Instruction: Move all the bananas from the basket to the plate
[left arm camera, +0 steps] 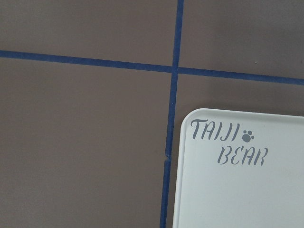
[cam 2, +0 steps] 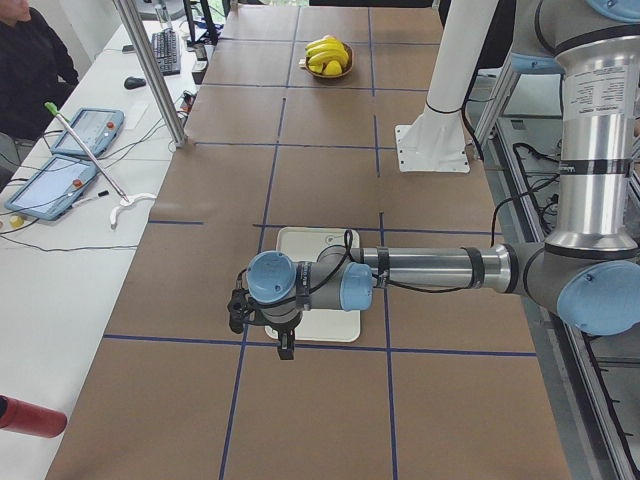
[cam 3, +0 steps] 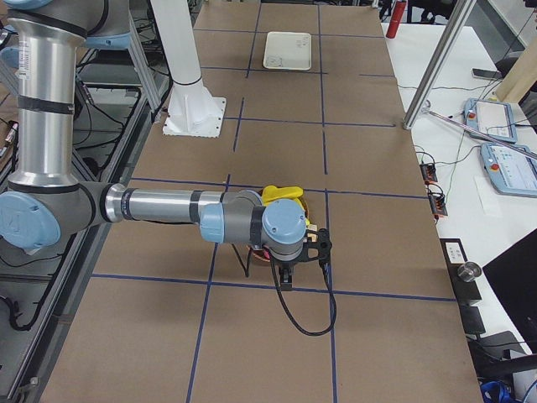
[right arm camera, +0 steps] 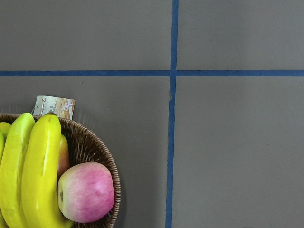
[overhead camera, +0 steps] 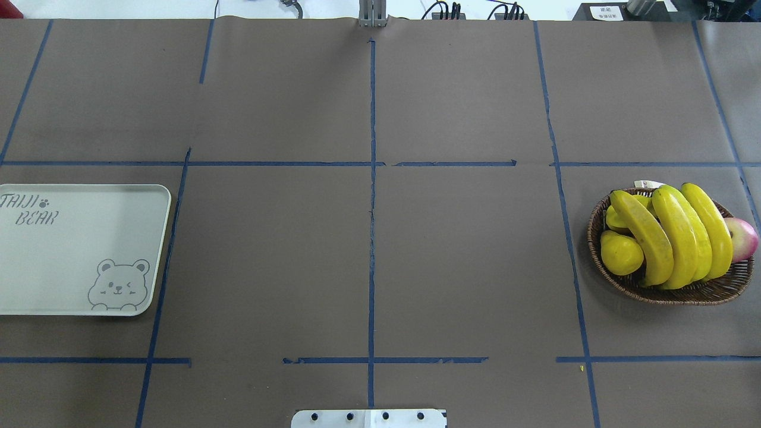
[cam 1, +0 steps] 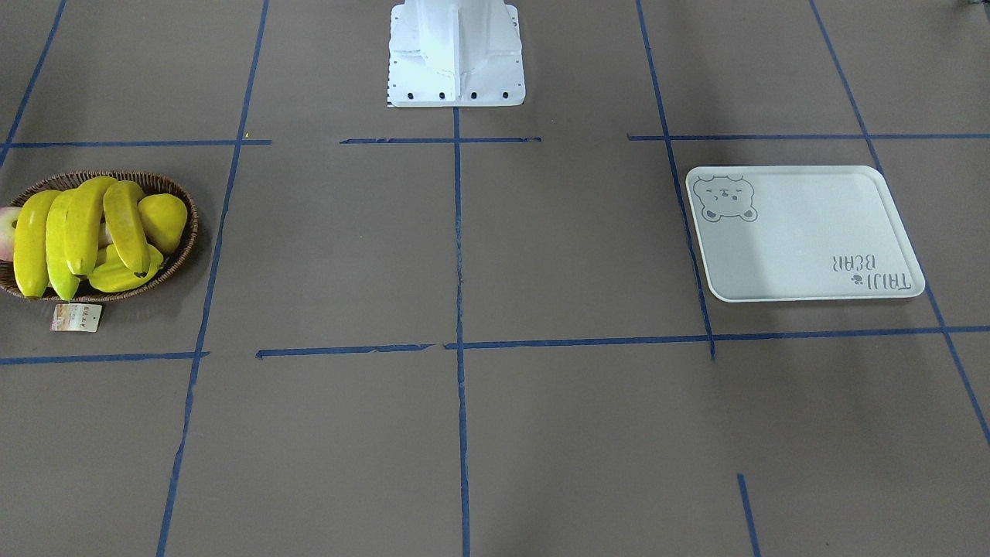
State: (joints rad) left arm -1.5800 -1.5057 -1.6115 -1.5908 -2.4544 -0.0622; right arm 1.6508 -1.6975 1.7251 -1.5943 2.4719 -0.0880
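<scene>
Several yellow bananas [cam 1: 81, 232] [overhead camera: 672, 238] lie heaped in the dark wicker basket [cam 1: 182, 247] [overhead camera: 672, 294] at the table's right end; two of them [right arm camera: 33, 175] fill the right wrist view's lower left. The pale plate [cam 1: 804, 232] [overhead camera: 71, 249] with the bear drawing lies bare at the left end, its lettered corner [left arm camera: 247, 190] in the left wrist view. My left gripper [cam 2: 284, 346] hangs over the plate's outer edge. My right gripper [cam 3: 285, 279] hangs over the basket's outer side. Both show only in the side views, so I cannot tell whether they are open or shut.
The basket also holds a yellow pear [overhead camera: 620, 252], a ridged yellow fruit [cam 1: 116, 275] and a pink apple [right arm camera: 88, 192]. A paper tag [cam 1: 76, 317] lies beside the basket. A white post stands at the middle of the table's edge. A person and tablets sit along the operators' side.
</scene>
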